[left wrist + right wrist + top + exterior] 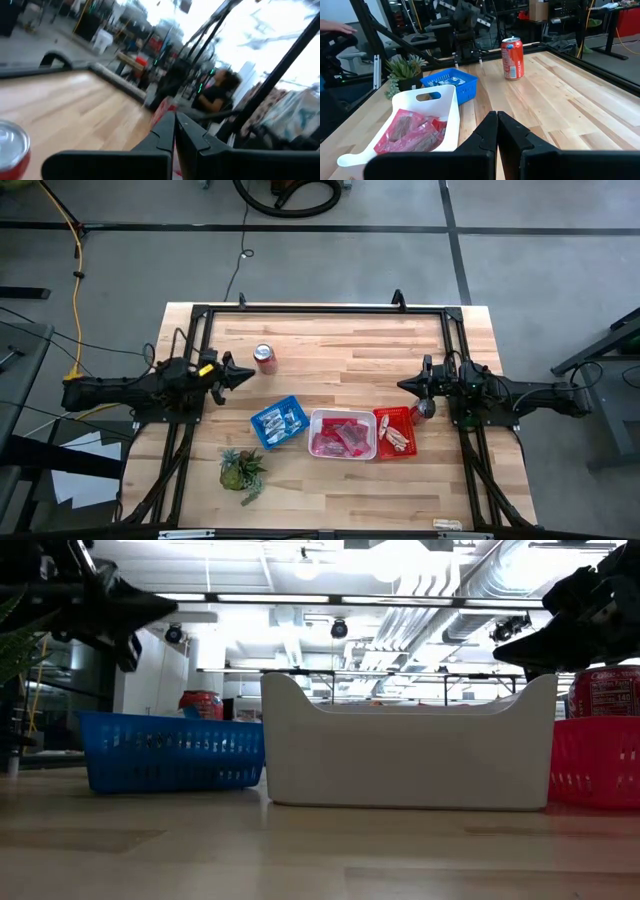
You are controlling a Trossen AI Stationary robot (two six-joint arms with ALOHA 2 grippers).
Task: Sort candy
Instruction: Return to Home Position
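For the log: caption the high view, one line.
Left gripper and right gripper hover with fingers shut; candy sorted into blue tray, white tray, red tray.

In row at table (pixel 340 345) middle, left to right: bin (pixel 258 430), tray (pixel 343 413), basket (pixel 393 411). In each: candy (pixel 345 436). Beyond bin, far-left: soda can (pixel 264 357). Near-left: plant (pixel 241 469). Just right of basket: second can (pixel 605 692).

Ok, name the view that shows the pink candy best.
Right wrist view: the pink candy lies close and unhidden in the white bin. The high view shows it from far above; the low view only the bin's wall; the left wrist view nothing.
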